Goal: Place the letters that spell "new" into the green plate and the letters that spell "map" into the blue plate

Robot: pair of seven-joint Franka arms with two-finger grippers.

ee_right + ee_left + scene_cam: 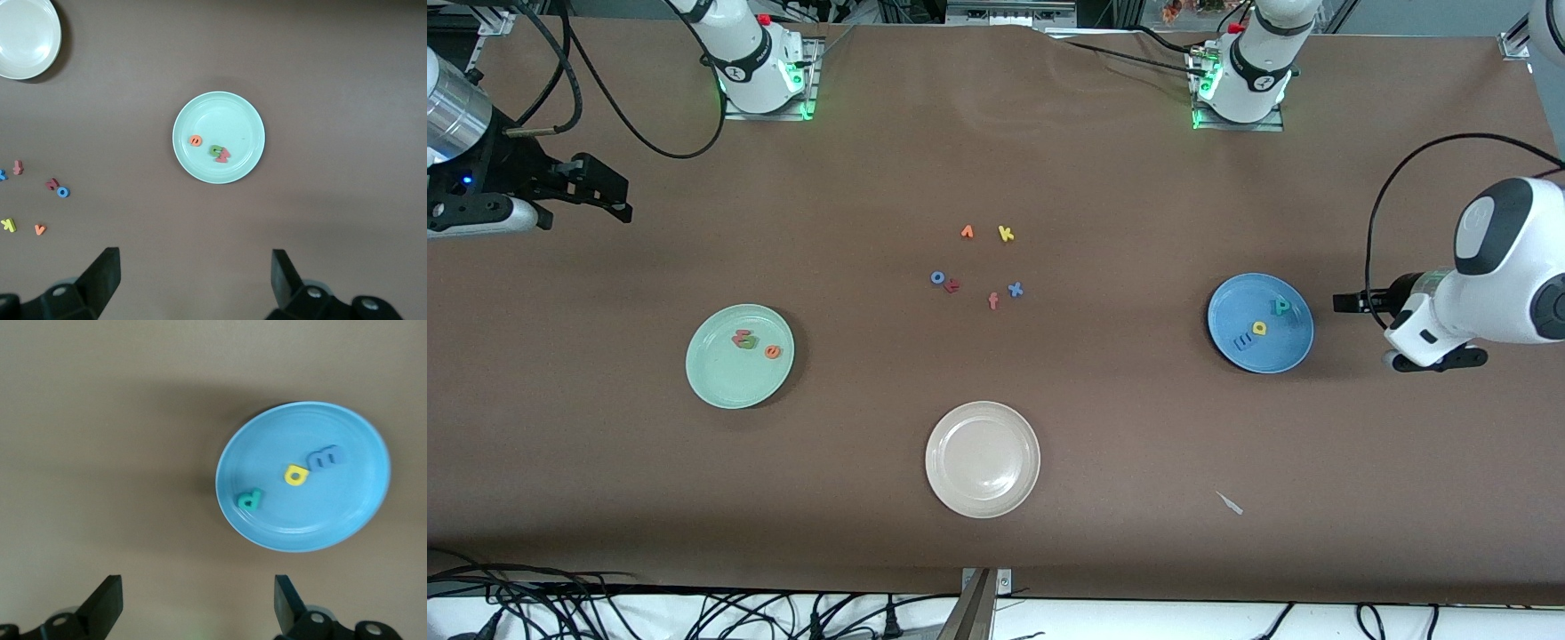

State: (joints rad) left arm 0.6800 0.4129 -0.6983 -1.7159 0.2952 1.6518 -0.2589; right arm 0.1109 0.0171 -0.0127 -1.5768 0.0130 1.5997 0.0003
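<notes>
Green plate (710, 378): three letters, apparently; blue plate (1232, 342): three.

My desk (1138, 427) is brown. Three plates lie on it: green plate (716, 378) toward my right arm's end, blue plate (1249, 356) toward my left arm's end, beige plate (983, 459) nearest the camera. At the middle lie loose letters: from the salmon f (993, 301), the yellow k (1006, 234) sits at 12 o'clock, the blue o (937, 277) at 10.

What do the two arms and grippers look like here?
Both arms are white with black joint bands, black cables and green-lit bases. The left gripper and right gripper have flat black fingers; the right wrist carries a silver cylinder.
</notes>
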